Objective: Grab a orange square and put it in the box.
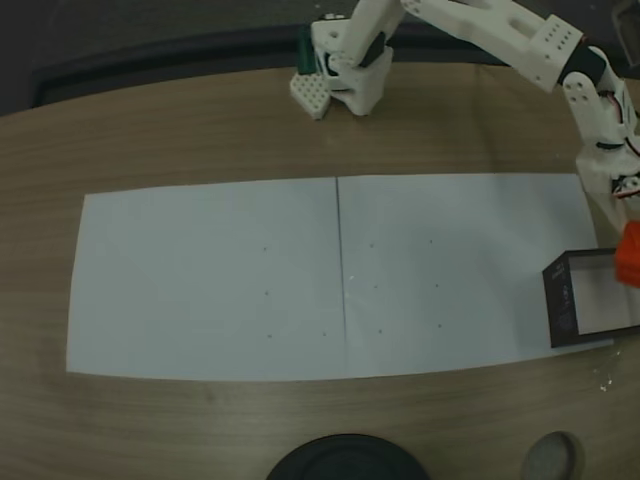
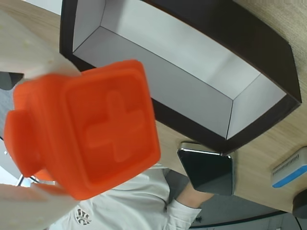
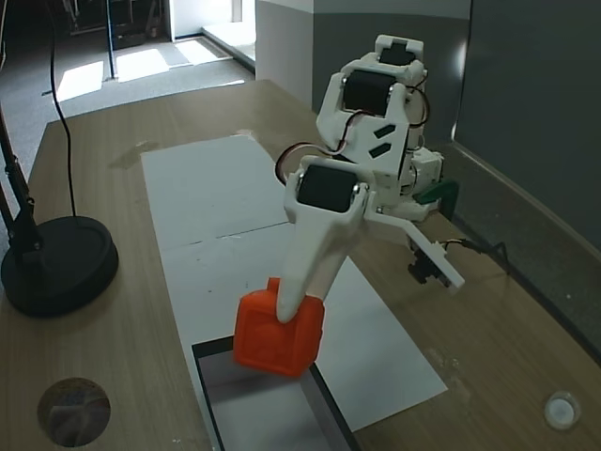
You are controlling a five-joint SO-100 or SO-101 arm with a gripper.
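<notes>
— Any writing? What's in the box (image 3: 272, 413)?
— None readable; its pale inside is bare. Your claw (image 3: 282, 319) is clamped on the orange square (image 3: 279, 338), held just above the box's rim.

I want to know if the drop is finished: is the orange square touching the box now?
Apart. In the wrist view the orange square sits in the gripper, raised above the box, whose pale floor lies bare.
</notes>
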